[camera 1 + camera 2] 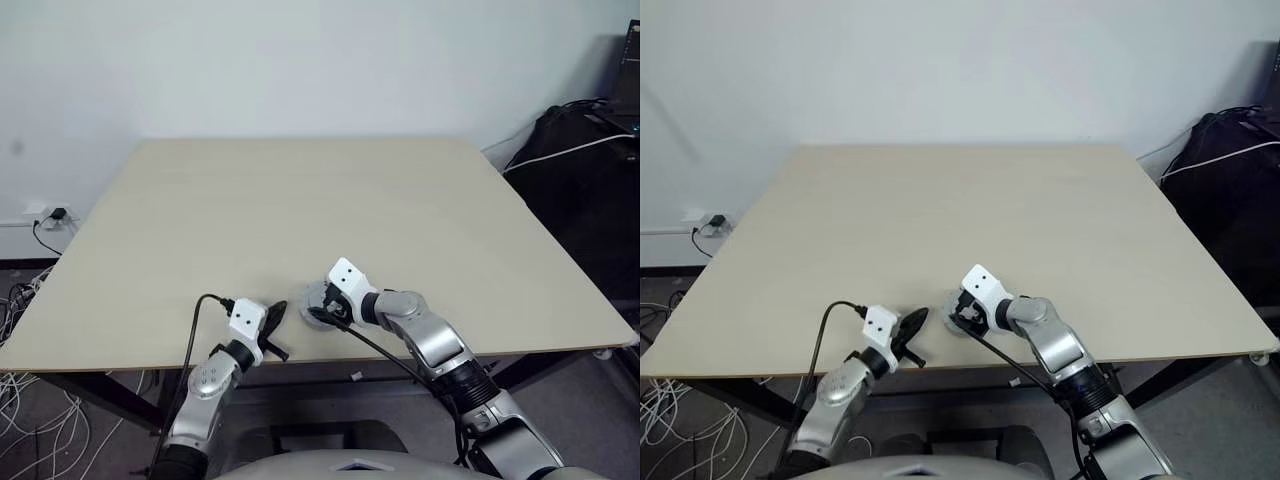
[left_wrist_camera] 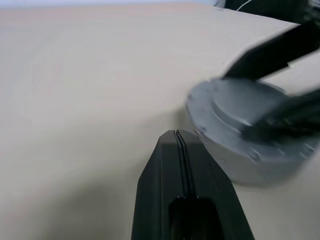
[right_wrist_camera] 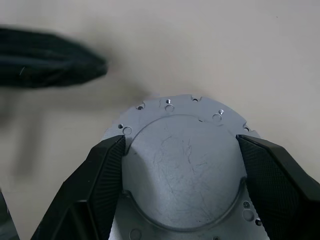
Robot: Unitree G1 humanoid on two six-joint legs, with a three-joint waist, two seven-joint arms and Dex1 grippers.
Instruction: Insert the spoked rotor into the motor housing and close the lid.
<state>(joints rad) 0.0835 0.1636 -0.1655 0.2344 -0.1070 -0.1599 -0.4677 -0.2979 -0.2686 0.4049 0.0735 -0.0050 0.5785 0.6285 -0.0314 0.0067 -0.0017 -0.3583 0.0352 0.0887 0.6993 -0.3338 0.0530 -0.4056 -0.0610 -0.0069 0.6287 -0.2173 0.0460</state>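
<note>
The right gripper's (image 3: 180, 165) two black fingers (image 3: 102, 175) stand wide apart, one against each side of a raised round silver-grey disc, the lid (image 3: 182, 165); the lid sits on a wider grey round base (image 3: 170, 106) with small holes round its rim, which looks like the motor housing, closed; this stack rests on the pale wooden table (image 1: 300, 200) near its front edge. The left gripper's (image 2: 177, 137) fingers are pressed fully together and hold nothing; their tip lies just beside the grey stack, not touching it. The spoked wheel cannot be made out. Dark bags (image 1: 590, 150) and cables sit beyond the table's right side.
</note>
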